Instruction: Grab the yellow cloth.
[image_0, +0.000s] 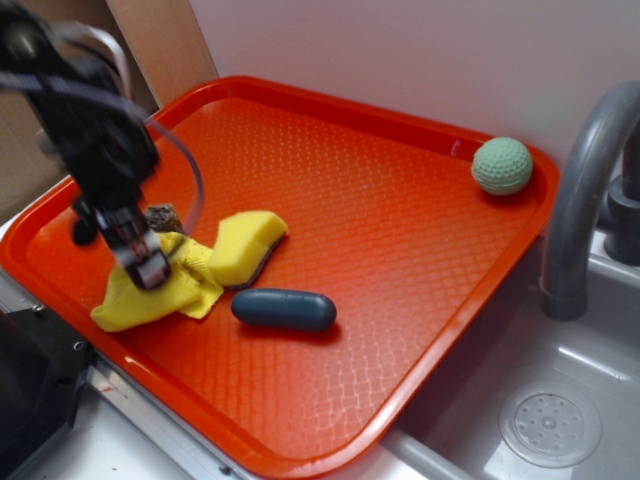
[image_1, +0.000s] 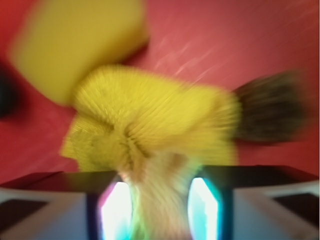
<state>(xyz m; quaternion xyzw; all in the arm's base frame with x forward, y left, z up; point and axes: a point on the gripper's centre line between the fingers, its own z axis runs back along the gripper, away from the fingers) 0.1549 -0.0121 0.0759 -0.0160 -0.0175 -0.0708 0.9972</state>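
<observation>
Now the gripper (image_1: 156, 210) is closing on a fold of the cloth (image_0: 150, 298) between its jaws, near the tray's (image_0: 400, 180) left corner beside the sponge (image_0: 245, 245). Grasp seems under way; next, probably lift straight up.

The tray's (image_0: 420, 330) centre and right side lie bare, open to approach. On the left, obstacles crowd together: a sponge (image_0: 248, 246) touches the cloth (image_0: 165, 292), a dark capsule (image_0: 284, 309) lies just beside both, and a brown object (image_0: 163, 216) sits behind. A green ball (image_0: 502, 165) occupies the far right corner, well apart.
</observation>
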